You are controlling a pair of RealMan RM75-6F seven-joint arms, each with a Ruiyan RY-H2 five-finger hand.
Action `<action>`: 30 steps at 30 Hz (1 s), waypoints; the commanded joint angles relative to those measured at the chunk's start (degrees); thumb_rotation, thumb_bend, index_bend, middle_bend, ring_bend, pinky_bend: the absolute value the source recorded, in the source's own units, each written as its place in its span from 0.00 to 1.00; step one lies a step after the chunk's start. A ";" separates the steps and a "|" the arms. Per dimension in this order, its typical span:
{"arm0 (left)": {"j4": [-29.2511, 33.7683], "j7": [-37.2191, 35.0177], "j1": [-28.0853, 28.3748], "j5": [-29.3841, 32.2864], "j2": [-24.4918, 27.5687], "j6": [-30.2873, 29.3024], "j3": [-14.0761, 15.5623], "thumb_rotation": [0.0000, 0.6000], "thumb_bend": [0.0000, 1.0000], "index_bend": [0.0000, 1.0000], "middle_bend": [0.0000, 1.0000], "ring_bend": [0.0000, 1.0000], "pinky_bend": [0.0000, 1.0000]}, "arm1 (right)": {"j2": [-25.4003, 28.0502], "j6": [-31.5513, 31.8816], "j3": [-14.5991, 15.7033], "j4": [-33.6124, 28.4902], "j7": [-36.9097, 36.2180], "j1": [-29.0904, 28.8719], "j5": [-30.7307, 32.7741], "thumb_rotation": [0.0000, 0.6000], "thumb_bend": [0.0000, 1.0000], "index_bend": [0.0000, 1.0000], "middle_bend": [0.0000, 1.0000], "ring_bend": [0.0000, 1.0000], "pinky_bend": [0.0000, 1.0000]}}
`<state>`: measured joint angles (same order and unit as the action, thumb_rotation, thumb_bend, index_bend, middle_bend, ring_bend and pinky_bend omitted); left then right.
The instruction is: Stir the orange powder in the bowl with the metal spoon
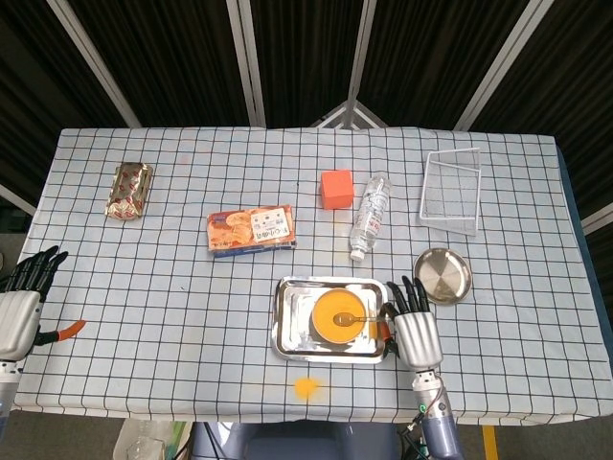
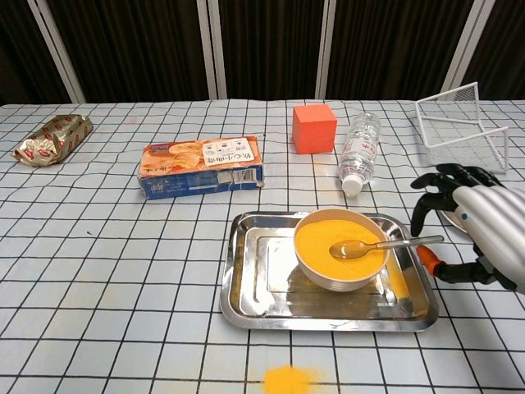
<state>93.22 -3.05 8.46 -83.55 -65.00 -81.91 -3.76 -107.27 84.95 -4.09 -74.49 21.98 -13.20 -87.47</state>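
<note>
Right hand (image 2: 480, 226): fingers spread, holding nothing, just right of the spoon handle.
Left hand (image 1: 19, 311): fingers apart, empty, at the table's left edge.
Spoon (image 2: 373, 245): in the bowl (image 2: 314, 267), on the powder (image 2: 324, 236).
Bowl: in the tray (image 2: 250, 283).

A white bowl (image 2: 340, 261) of orange powder (image 2: 324, 236) sat in a steel tray (image 2: 254, 283); the metal spoon (image 2: 379, 245) rested in it, handle pointing right.
</note>
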 commanded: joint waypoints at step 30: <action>0.05 0.04 -0.03 0.09 -0.01 0.00 -0.04 1.00 0.02 0.00 0.00 0.00 0.00 | -0.20 -0.29 -0.47 -0.03 0.36 0.04 -0.03 1.00 0.47 0.54 0.20 0.00 0.00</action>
<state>93.26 -3.00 8.43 -83.46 -65.01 -81.92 -3.80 -107.45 84.68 -4.54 -74.55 22.35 -13.16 -87.51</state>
